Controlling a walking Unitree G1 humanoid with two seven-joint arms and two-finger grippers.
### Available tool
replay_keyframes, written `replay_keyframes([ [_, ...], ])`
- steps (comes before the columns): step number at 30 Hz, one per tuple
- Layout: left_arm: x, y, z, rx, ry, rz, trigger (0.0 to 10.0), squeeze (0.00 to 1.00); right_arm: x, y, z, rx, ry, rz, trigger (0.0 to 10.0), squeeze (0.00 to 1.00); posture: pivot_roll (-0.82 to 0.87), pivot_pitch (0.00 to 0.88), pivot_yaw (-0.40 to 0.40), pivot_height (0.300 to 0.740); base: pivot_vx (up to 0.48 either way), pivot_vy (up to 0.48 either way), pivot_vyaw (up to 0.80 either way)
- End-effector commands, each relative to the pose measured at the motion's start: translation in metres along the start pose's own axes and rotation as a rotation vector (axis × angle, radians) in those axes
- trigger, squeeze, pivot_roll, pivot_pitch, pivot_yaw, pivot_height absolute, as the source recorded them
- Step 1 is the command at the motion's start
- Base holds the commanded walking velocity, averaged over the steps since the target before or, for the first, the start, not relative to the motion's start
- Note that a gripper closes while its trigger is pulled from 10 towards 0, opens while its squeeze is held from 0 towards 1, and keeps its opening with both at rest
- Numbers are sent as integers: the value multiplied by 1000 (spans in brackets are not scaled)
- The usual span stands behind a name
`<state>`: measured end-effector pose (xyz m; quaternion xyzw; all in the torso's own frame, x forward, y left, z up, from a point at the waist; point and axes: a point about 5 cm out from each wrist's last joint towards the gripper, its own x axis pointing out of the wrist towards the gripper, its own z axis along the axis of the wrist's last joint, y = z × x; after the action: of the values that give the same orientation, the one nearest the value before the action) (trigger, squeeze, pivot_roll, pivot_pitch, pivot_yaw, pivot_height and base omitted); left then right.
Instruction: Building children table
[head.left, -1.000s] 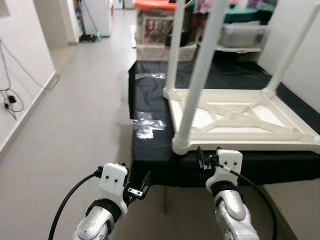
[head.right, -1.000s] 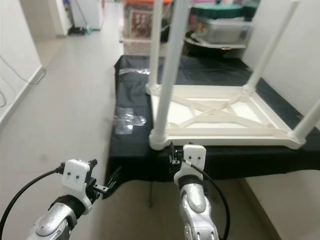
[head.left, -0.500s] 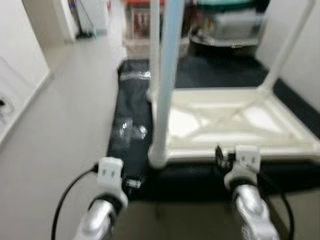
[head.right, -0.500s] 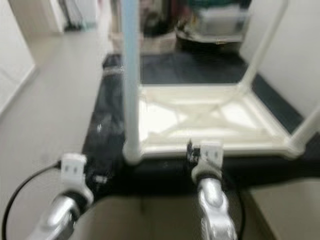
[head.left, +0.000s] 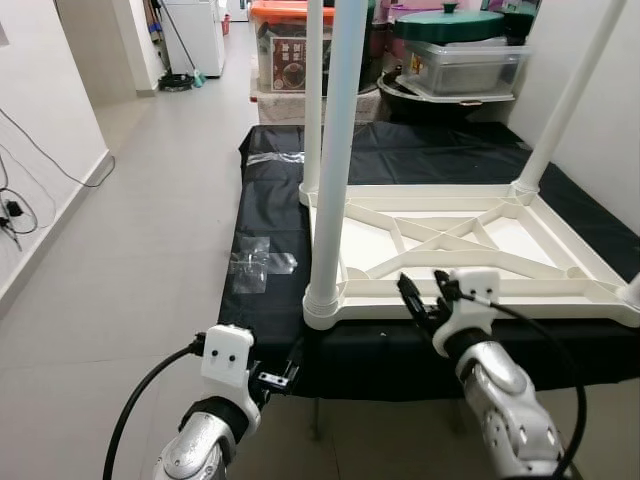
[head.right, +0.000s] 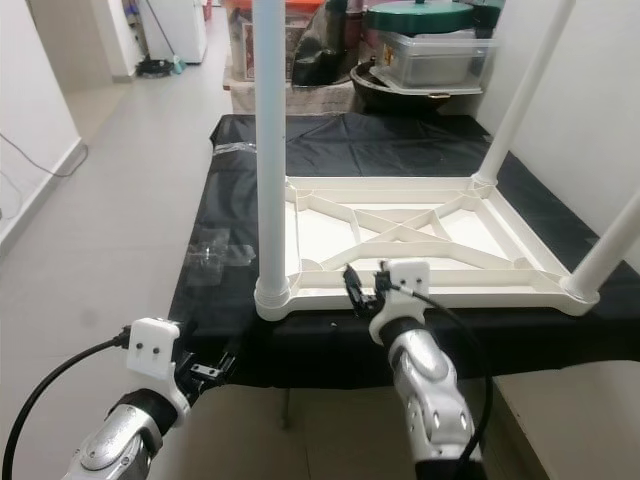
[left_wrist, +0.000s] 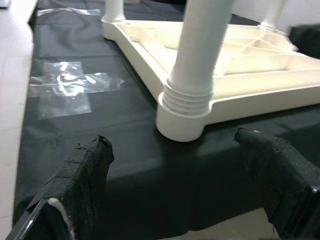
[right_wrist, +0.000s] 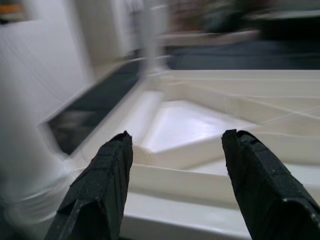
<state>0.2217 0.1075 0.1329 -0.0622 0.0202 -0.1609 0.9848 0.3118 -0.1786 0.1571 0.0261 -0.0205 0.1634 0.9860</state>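
The children's table (head.left: 470, 250) lies upside down on the black-covered desk (head.left: 270, 220), its white legs pointing up and its ribbed underside facing the camera. The nearest leg (head.left: 335, 150) stands in the corner socket closest to the robot, just inside the desk's front edge.

The right pincer (head.left: 420, 300) is released, its two black fingers (right_wrist: 97, 185) spread and aimed at the table's front rail (head.left: 480, 295), just above it and a little way along from the nearest leg. The left pincer (head.left: 285, 370) is also released, held higher than the desk top, above the level of that leg's socket (left_wrist: 185, 112) and short of it.

The main risk, as I judge it, is the table's position: its front rail runs close to the desk's edge, so a push or a clumsy pull from the right pincer could slide it over the drop. The black cover looks slick, which would help that slide. A sideways knock on the nearest leg could also lever it loose if it is not fully seated.
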Motion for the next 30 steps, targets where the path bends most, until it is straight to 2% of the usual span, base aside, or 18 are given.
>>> replay_keyframes([
  [1,-4,-5,0,-1,3,-35,10000,0,6,-4,4,35,30,124,10000,0,124,96,-54,740,0,0,0],
  [3,-6,-11,0,-4,2,-78,10000,0,17,-9,16,28,57,291,10000,0,130,102,-55,740,0,0,0],
  [4,-6,-11,0,-4,2,-78,10000,0,17,-9,16,28,57,291,10000,0,130,102,-55,740,0,0,0],
  [5,-7,-14,1,2,0,-97,10000,0,20,-9,20,14,58,353,10000,0,138,108,-56,740,0,0,0],
  [6,-9,-17,3,9,-4,-121,10000,0,23,-6,24,12,57,415,10000,153,140,109,-57,740,0,0,0],
  [7,-9,-17,3,9,-4,-121,10000,0,23,-6,24,12,57,415,10000,153,140,109,-57,740,0,0,0],
  [8,-11,-21,5,21,-9,-151,10000,0,28,-4,30,11,44,461,10000,1000,150,123,-62,740,0,0,0],
  [9,-14,-26,7,34,-9,-179,10000,0,32,-1,34,5,53,538,10000,1000,157,129,-64,740,0,0,0],
  [12,-16,-28,7,43,-8,-196,10000,0,34,1,35,2,61,585,10000,1000,157,129,-64,740,0,0,0],
  [13,-18,-30,7,46,-3,-203,10000,0,37,5,35,-6,92,658,10000,855,163,139,-67,740,0,0,0],
  [14,-21,-31,6,45,4,-205,10000,0,36,9,35,-40,112,742,10000,0,166,147,-67,740,0,0,0],
  [16,-24,-32,5,43,11,-207,10000,0,37,13,36,-70,142,841,10000,0,171,156,-68,740,0,0,0],
  [20,-25,-32,6,43,13,-207,10000,0,45,19,39,-87,133,901,10000,0,175,163,-69,740,0,0,0],
  [24,-26,-33,6,42,15,-207,10000,0,55,28,45,-83,91,896,10000,0,173,169,-68,740,0,0,0],
  [27,-26,-33,6,47,17,-212,10000,0,71,38,50,-81,42,830,10000,0,177,170,-68,740,0,0,0],
  [30,-26,-33,6,51,16,-213,10000,0,75,41,52,-76,28,825,10000,0,179,170,-70,740,0,0,0],
])
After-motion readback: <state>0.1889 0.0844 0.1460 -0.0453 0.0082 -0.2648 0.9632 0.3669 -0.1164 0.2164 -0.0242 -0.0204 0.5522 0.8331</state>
